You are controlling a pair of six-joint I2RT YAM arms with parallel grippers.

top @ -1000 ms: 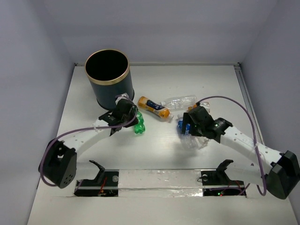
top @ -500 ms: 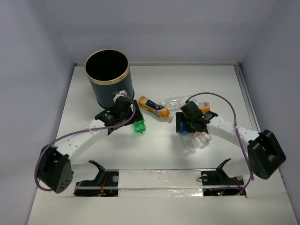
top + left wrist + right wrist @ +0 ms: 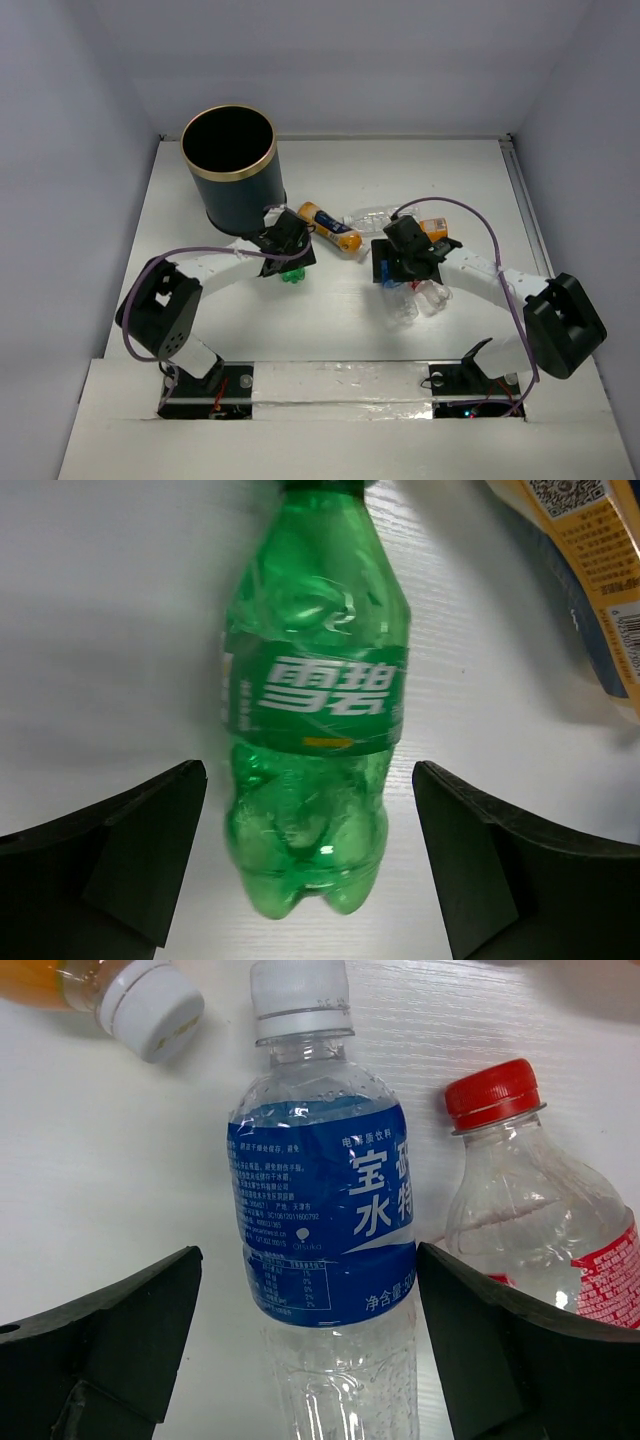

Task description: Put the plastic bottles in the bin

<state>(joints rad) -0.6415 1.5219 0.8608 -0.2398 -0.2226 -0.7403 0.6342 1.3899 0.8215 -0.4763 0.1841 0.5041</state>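
Left claw (image 3: 305,810) newly wide, astride green bottle (image 3: 312,680), untouching

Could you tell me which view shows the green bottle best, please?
Left wrist: the green bottle fills the frame, label legible. Top external shows only a green sliver at the left pincer; right wrist shows none of it.

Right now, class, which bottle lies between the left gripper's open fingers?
The green bottle, the only green one, lies on the table inside the left gripper. The blue-labelled clear bottle lies inside the right gripper instead.
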